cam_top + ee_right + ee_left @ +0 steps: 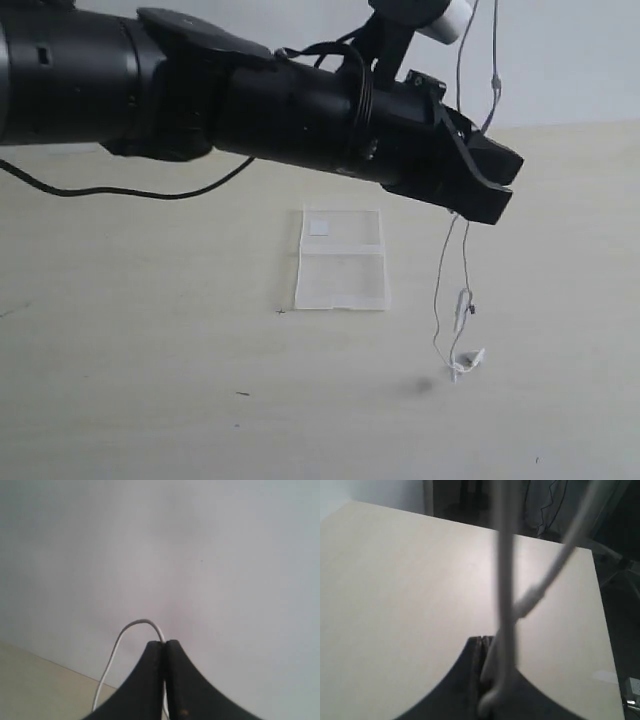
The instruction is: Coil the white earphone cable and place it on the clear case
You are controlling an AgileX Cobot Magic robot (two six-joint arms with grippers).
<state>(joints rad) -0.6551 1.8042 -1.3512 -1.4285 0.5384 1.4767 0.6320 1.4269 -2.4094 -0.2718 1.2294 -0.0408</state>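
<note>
Your exterior camera stands high before the table (150,400) and looks down over it. The left arm (250,100) crosses very near the lens, from 9 o'clock towards 3 o'clock. Your left wrist camera looks along the left gripper (481,642) down over the tabletop to its far edge, with the white earphone cable (505,580) blurred close before it. Your right wrist camera looks past the right gripper (165,644) at the wall, with only a strip of table. All three views share cable and table.
</note>
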